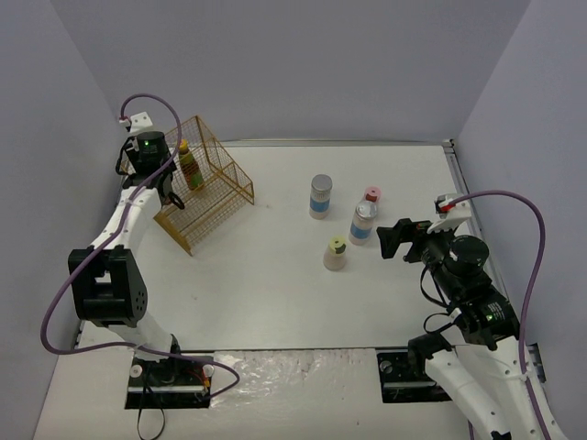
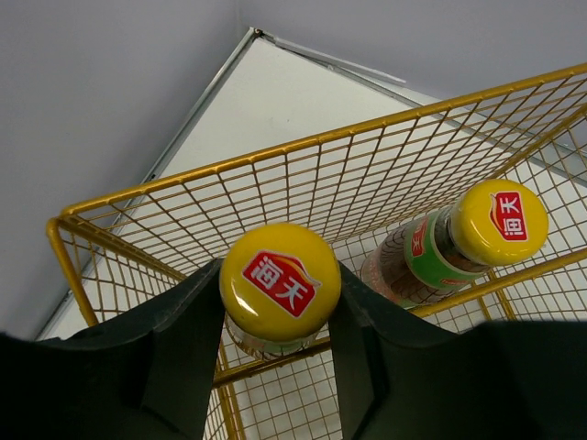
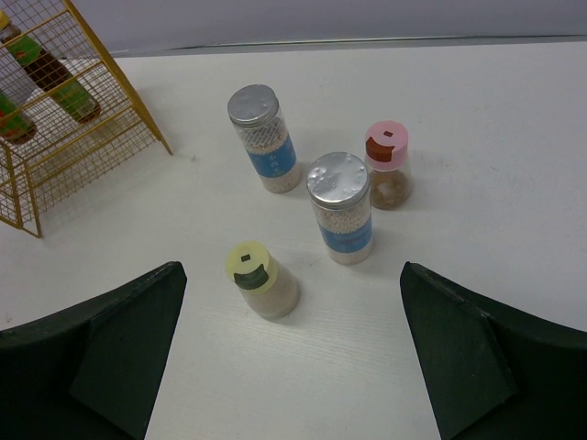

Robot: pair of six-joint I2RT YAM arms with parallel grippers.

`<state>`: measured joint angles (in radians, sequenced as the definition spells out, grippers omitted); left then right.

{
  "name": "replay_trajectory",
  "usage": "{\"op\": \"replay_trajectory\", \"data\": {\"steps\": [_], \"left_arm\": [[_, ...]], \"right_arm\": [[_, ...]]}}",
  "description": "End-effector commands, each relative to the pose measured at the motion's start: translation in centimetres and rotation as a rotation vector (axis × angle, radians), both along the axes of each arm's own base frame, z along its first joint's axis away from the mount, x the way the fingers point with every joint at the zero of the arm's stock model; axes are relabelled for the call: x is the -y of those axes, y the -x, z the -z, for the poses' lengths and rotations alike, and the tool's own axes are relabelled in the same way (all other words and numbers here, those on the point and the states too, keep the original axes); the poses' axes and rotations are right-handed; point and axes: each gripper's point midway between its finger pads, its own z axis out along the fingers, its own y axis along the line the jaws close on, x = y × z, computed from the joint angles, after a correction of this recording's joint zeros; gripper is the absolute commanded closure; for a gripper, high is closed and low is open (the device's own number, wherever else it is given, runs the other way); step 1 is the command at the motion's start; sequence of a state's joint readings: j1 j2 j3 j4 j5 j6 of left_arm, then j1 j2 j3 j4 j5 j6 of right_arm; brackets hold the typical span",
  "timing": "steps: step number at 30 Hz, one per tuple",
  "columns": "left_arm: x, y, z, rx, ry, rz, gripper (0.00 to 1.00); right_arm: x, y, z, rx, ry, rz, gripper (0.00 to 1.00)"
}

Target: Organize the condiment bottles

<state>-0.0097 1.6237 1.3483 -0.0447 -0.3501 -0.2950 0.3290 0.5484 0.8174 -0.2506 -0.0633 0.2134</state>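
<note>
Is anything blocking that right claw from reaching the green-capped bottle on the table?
Nothing visible does. Only table lies between the open right gripper and the green-capped bottle; the other three bottles stand beyond it.

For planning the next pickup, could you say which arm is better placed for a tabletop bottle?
Likely right: the right end effector, open, faces the green-capped bottle; the left end effector holds a yellow-capped bottle at the basket.

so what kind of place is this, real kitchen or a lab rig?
Looks like a lab robot test cell, not a kitchen: bare white table boxed in by plain grey walls, with a gold wire basket and a few condiment bottles as props.
</note>
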Motion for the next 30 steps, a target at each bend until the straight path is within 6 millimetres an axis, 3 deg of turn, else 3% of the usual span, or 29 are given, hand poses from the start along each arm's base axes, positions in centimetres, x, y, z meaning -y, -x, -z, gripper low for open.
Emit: {"op": "replay_trajectory", "data": {"steps": [1,9,14,20,24,30], "left_arm": [[0.0,-1.4,-6.5,0.227,0.029,-0.007,0.53],[0.1,-0.7,-5.1,0.172,0.044,-0.015,0.36],[1.5,1.3,-8.0,0.182,0.091,0.049,0.18],[2.8,4.7,-10.3,0.182,0.131,0.117,0.08],[5.8,6.8,-10.8,0.167,0.187,0.251,0.03],[16.0,9.7,-9.5,0.126,0.229,0.607,0.03]], "right_arm": [[0.0,-0.4,-1.8,0.073,-0.026,0.014,0.00],[-0.1,-0.3,-2.1,0.079,-0.030,0.010,0.00],[-0.1,-0.4,-2.3,0.071,-0.029,0.010,0.00],[0.2,-1.0,-2.1,0.024,-0.046,0.053,0.00],[1.1,-1.5,-2.3,0.008,-0.053,0.124,0.00],[0.2,-1.8,-1.1,-0.047,-0.055,0.088,0.00]]}}
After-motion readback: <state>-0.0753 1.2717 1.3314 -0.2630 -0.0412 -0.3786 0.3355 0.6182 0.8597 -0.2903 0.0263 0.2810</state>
